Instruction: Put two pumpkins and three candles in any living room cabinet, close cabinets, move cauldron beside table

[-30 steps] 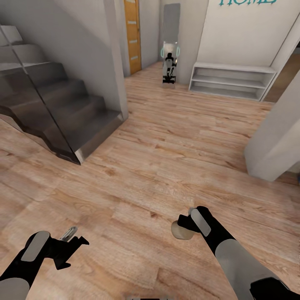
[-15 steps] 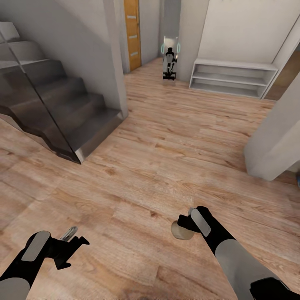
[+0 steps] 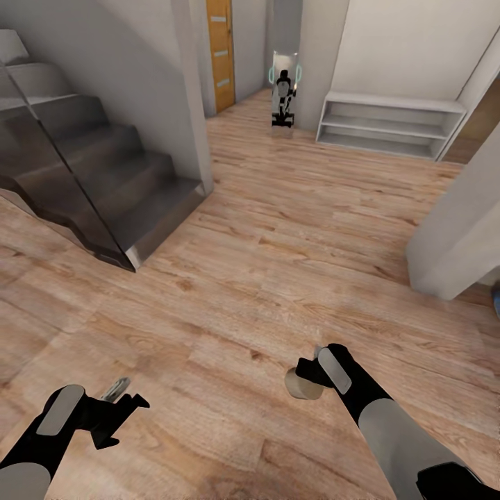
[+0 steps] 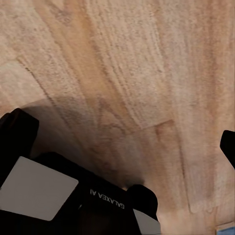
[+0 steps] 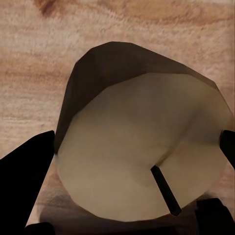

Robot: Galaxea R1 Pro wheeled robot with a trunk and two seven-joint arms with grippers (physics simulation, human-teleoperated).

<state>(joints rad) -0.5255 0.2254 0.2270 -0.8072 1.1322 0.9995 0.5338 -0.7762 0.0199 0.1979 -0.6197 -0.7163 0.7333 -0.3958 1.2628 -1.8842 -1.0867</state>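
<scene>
A short beige candle [image 3: 297, 386] with a dark wick sits between the fingers of my right gripper [image 3: 307, 378], low at the right of the head view, just above the wooden floor. In the right wrist view the candle [image 5: 142, 147] looms large and tilted, with a black finger on either side of it. My left gripper [image 3: 119, 401] hangs over the floor at the lower left. The left wrist view has that gripper [image 4: 122, 139] open, its fingers far apart with only floorboards between them.
A dark staircase [image 3: 104, 187] with a glass side panel rises on the left. Ahead stand an orange door [image 3: 221, 52], a mirror [image 3: 283, 97] reflecting the robot, and a low white shelf [image 3: 389, 128]. A white pillar [image 3: 462, 236] juts in at right. Wooden floor [image 3: 264, 278] lies between.
The whole head view has tipped slightly downward. Both arms keep their pose, and the candle stays in the right gripper.
</scene>
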